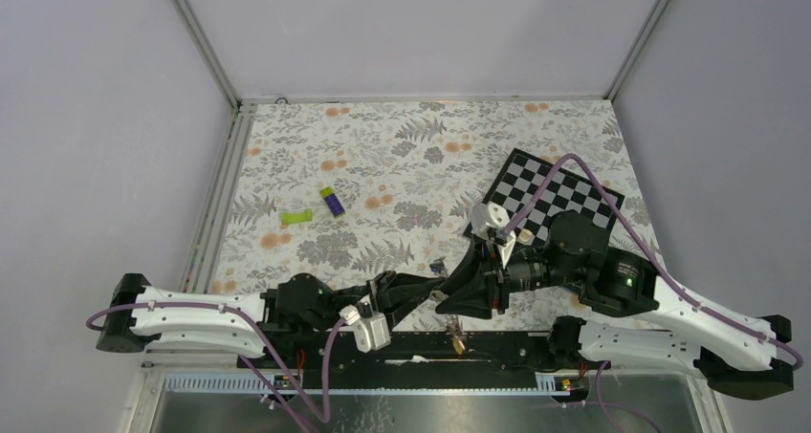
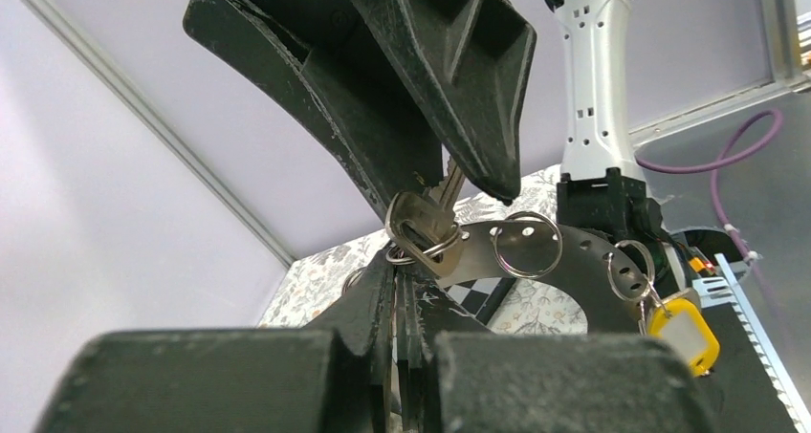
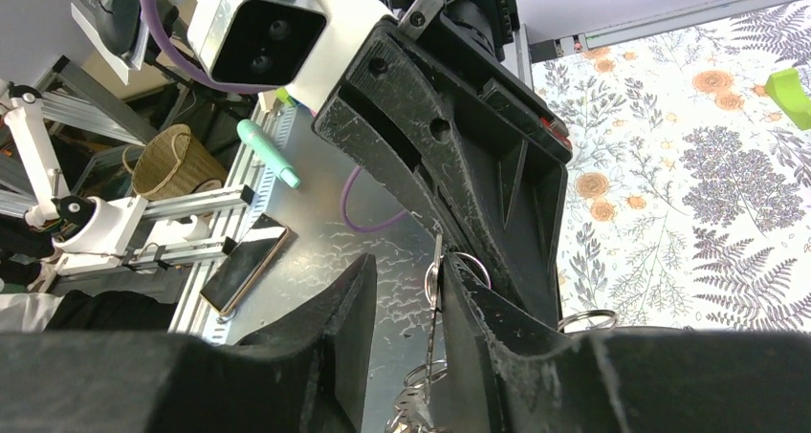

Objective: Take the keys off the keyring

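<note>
Left pincer [image 2: 400, 290] clamps keyring [image 2: 583, 251] rim; right pincer [image 3: 406, 280] gapes

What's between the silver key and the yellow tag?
A small silver wire loop on the large flat grey metal keyring, in the left wrist view.

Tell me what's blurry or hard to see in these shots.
Left wrist: the left end effector is blurred up close, while the keyring and silver key are sharp. Right wrist: the right end effector is soft, the floral table crisp. Top external: evenly lit, keys tiny among the arms.
</note>
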Action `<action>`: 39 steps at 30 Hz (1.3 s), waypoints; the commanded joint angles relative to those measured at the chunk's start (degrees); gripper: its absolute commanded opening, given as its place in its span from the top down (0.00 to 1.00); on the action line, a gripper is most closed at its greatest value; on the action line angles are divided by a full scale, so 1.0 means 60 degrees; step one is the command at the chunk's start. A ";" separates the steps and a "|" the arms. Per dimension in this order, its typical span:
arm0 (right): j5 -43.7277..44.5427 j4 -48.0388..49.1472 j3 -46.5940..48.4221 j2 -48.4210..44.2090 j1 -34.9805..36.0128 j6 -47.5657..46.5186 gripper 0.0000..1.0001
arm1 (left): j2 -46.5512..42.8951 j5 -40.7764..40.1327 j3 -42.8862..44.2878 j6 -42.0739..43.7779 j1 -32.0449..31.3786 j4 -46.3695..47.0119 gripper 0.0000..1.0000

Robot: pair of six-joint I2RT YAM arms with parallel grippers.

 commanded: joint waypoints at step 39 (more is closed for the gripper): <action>0.0967 -0.5464 0.4114 0.1292 0.0081 -0.2990 0.25 | 0.0721 -0.2329 -0.0190 0.1190 0.0108 0.2829 1.00</action>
